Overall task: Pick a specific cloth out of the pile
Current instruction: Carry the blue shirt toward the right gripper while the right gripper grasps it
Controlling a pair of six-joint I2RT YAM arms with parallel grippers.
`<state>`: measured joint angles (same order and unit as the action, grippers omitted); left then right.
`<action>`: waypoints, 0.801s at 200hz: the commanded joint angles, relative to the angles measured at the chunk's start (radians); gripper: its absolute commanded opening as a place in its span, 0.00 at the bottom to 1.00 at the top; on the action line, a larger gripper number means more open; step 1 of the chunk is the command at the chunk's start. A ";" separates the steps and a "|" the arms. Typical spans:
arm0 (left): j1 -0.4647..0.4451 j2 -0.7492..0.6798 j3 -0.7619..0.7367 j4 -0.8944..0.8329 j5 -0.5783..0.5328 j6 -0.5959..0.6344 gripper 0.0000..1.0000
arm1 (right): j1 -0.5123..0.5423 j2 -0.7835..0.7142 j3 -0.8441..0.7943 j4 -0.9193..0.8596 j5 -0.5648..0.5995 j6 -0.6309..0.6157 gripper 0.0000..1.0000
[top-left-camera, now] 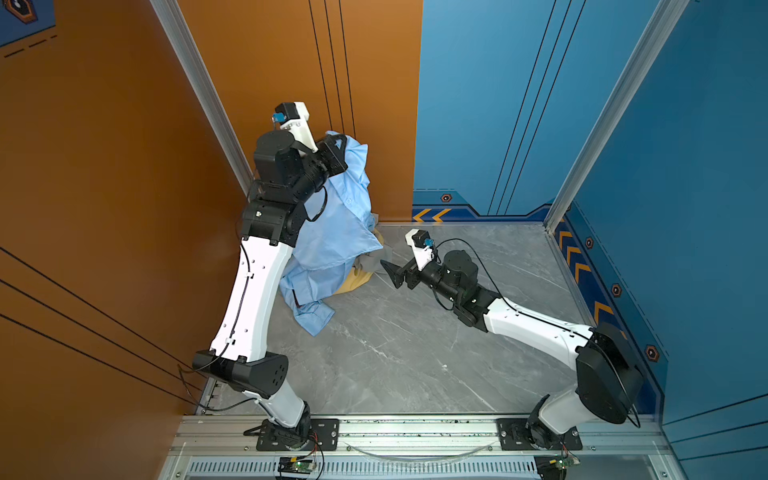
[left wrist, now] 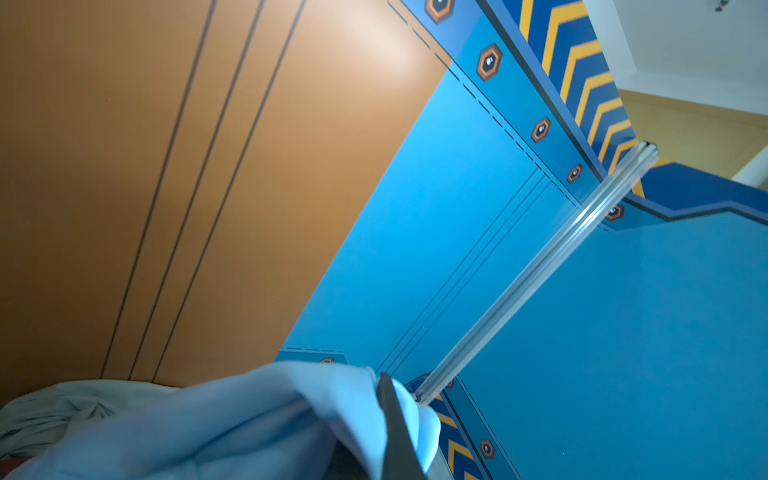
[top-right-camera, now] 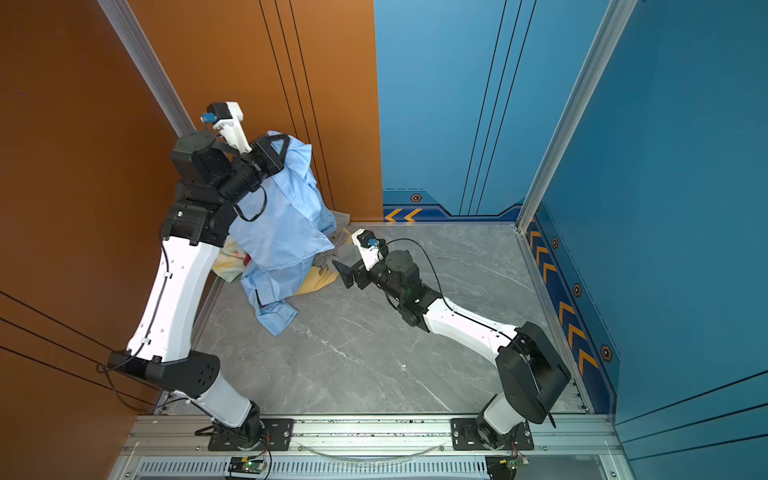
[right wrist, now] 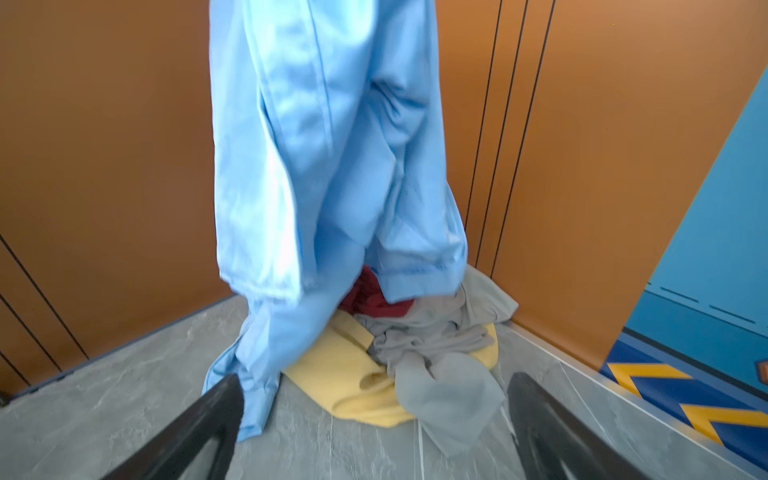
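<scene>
Left gripper (top-left-camera: 337, 146) clenched on the sky-blue shirt (top-left-camera: 332, 232), hoisted to drag it clear of the pile (right wrist: 415, 353); right gripper (top-left-camera: 388, 272) waits released, near right.

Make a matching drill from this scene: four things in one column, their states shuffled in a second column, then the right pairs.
Things
1. sky-blue shirt
2. left gripper
3. right gripper
4. grey garment

States
A. fingers spread wide, holding nothing, near the pile
B. lies crumpled on the mustard yellow cloth
C. hangs lifted, lower end trailing on the table
D. shut on blue fabric, raised high

Pairs: 1-C, 2-D, 3-A, 4-B
</scene>
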<state>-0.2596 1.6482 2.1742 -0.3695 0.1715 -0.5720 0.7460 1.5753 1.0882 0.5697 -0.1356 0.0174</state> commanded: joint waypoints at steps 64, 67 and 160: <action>-0.190 -0.089 -0.247 -0.014 0.029 0.060 0.00 | -0.099 0.259 0.145 0.403 0.060 0.208 1.00; -0.192 -0.096 -0.264 -0.013 0.031 0.058 0.00 | -0.105 0.267 0.151 0.405 0.064 0.215 1.00; -0.219 -0.380 -0.763 0.172 0.120 -0.055 0.00 | -0.131 0.296 0.166 0.378 0.030 0.368 0.00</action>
<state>-0.4690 1.3365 1.4956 -0.2863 0.2283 -0.6006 0.6182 1.9091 1.2369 0.9577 -0.1284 0.3340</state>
